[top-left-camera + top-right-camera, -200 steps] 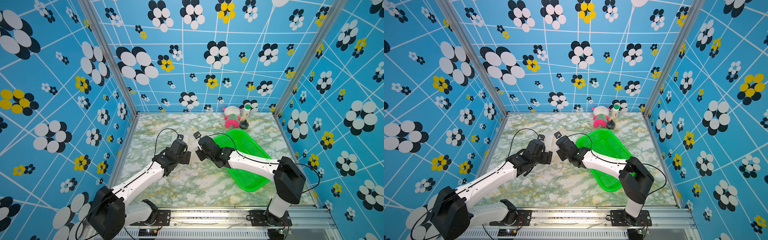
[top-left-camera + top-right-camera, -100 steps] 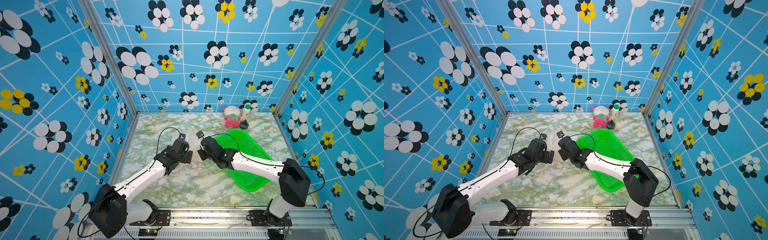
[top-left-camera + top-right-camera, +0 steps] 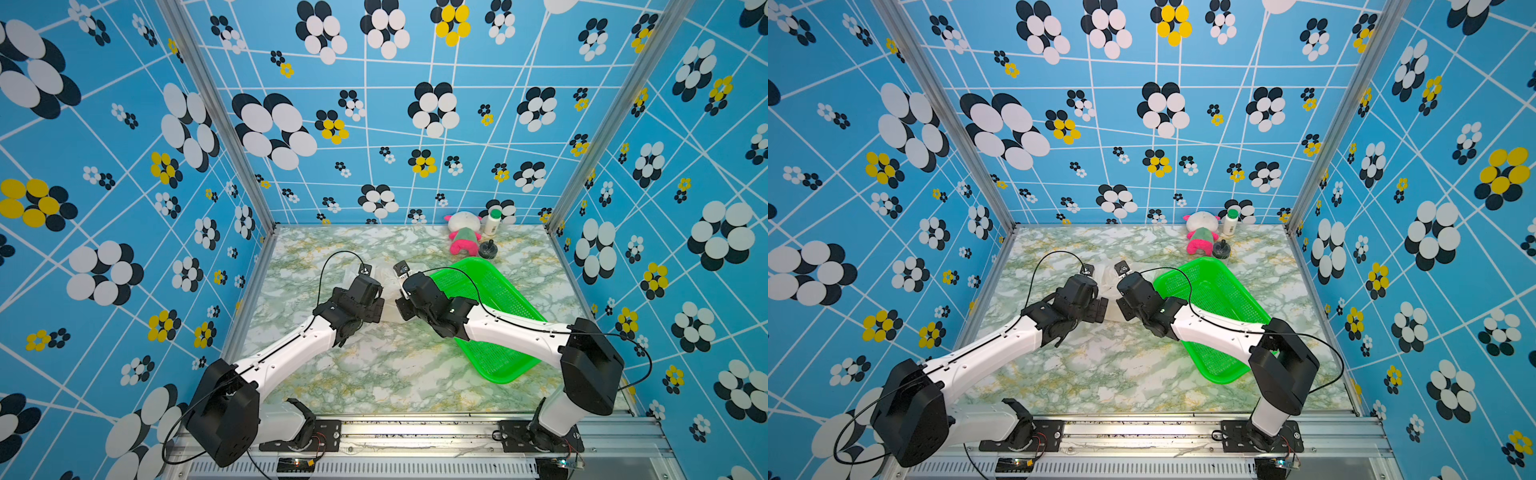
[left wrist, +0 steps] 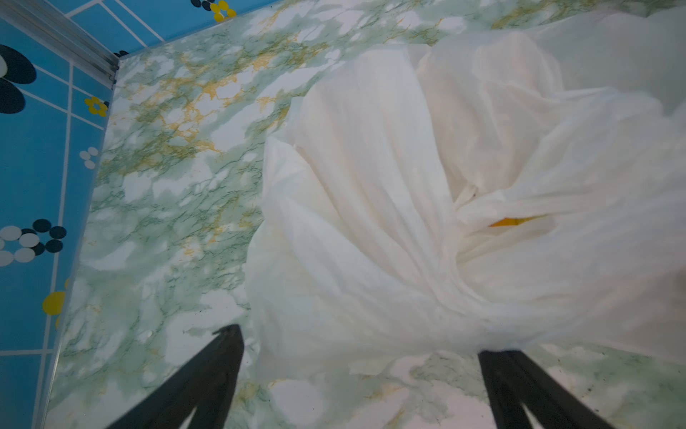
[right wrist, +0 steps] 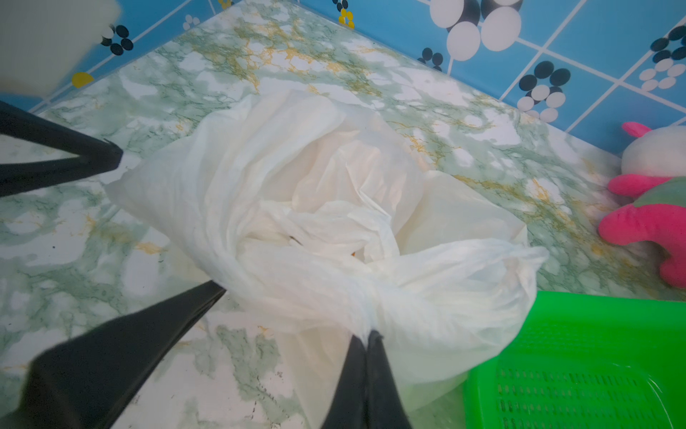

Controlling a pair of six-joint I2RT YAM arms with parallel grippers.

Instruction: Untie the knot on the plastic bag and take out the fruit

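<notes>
Little has changed over the last second: in both top views the two wrists have only drifted a touch toward the bright green perforated plastic basket (image 3: 505,376), keeping the thin, crinkly, translucent white plastic bag (image 5: 297,208) between them on the green-veined marble-patterned tabletop (image 3: 374,374), just beside the basket. The right gripper (image 5: 367,334) is clamped tight, its two black fingers pressed together on a twisted strand where the bag's film gathers. That gather looks like the knot (image 5: 371,301), though I cannot tell whether it is still tied or already slack. The left gripper (image 4: 356,340) has its jaws spread wide, holding nothing, one finger on each side of the bag's bulging flank. A narrow gap in the folds shows a sliver of yellow-orange fruit (image 4: 514,221), so the fruit is still inside and none lies in the basket. My reading is that the right arm is anchoring the tie while the free left pincer lines up a second hold to pull the strips apart. The pink-and-white plush toy (image 3: 463,235) sits well apart by the back wall.
</notes>
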